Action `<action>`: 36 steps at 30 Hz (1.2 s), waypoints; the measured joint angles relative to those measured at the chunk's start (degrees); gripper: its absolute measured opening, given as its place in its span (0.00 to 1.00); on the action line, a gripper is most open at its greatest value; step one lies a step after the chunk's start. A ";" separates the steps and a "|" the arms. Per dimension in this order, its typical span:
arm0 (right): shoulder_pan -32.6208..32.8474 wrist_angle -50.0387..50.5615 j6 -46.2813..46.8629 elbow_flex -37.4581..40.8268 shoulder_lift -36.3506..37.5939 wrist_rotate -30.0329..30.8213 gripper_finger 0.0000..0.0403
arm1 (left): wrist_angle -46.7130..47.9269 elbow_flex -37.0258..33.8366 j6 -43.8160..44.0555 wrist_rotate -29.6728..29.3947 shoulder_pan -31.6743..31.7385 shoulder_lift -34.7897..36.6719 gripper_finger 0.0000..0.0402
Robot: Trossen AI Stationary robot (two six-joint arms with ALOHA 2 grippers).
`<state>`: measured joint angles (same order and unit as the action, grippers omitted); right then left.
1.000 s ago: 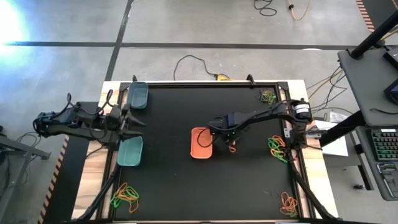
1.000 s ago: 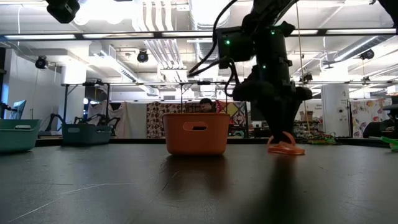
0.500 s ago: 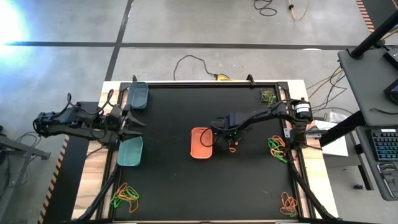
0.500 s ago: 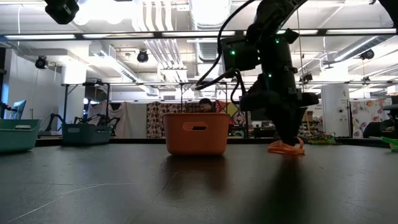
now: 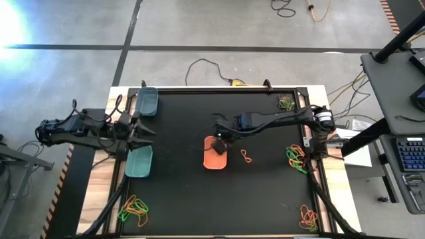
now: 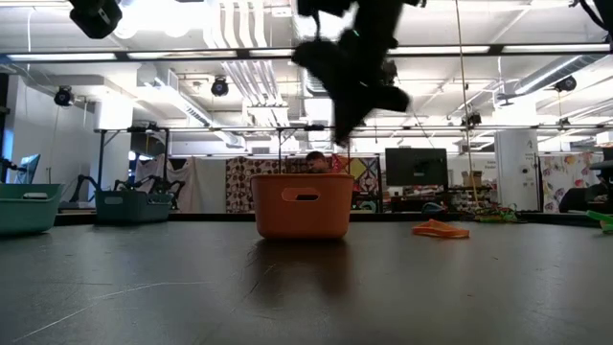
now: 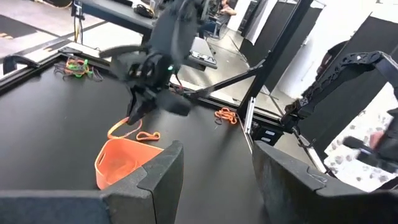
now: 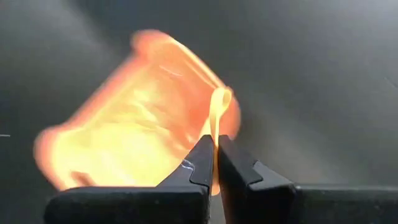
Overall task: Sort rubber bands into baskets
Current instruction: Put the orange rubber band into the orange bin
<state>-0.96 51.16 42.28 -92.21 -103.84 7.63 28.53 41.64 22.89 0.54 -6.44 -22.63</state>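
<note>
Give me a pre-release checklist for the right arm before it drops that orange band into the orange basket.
1. Band held: ok. The right tool is shut on an orange rubber band.
2. Tool over the orange basket: ok. The high view puts it above the basket's far end.
3. Colour match: ok, orange band and orange basket.
4. Band hanging clear of the rim: cannot tell.
5. Left tool out of the way: ok. It waits at the table's left edge between the dark basket and the light teal basket.
6. More orange bands left: ok, one lies on the mat beside the basket.
</note>
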 joint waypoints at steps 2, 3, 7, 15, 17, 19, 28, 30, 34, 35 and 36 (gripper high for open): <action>0.50 -4.04 -0.81 -0.90 -0.20 -2.57 0.02 | -0.13 0.69 0.64 0.00 0.00 -0.21 0.43; 0.64 -5.69 -0.93 -1.02 -0.44 -3.83 0.02 | -0.17 1.04 0.67 0.00 0.00 -0.21 0.43; 1.31 -6.63 -1.48 -0.85 -2.45 -5.04 0.02 | -0.21 2.84 0.66 -0.02 0.00 -0.63 0.43; 2.44 -8.29 -4.62 -0.78 -9.75 -4.88 0.02 | 0.16 6.89 -0.30 0.00 -0.02 -1.52 0.43; 2.41 -8.05 -5.96 -1.38 -11.67 -4.86 0.03 | 0.75 7.64 -0.30 0.02 -0.01 -1.64 0.43; 2.35 -7.84 -6.88 -2.34 -13.13 -4.84 0.05 | 0.84 8.19 -0.30 0.42 0.00 -1.66 0.43; 2.55 0.82 -9.04 -7.17 -13.00 -2.80 0.29 | 1.36 8.41 0.13 0.52 -0.01 -1.71 0.43; 2.75 4.73 -8.93 -7.44 -11.37 -1.00 0.35 | 1.36 8.38 0.24 0.53 0.00 -1.77 0.43; 4.23 10.86 -7.07 -6.44 -6.48 2.64 0.44 | 1.34 8.36 0.35 0.57 -0.01 -1.78 0.43; 4.78 12.09 -5.57 -5.39 -5.13 2.78 0.45 | 1.31 8.33 0.35 0.57 0.00 -1.87 0.43; 5.34 12.80 -3.91 -4.06 -4.07 2.76 0.46 | 1.25 8.29 0.35 0.63 -0.02 -2.06 0.43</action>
<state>4.38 63.96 38.36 -96.27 -107.91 10.38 29.78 49.93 23.24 1.17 -6.46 -24.70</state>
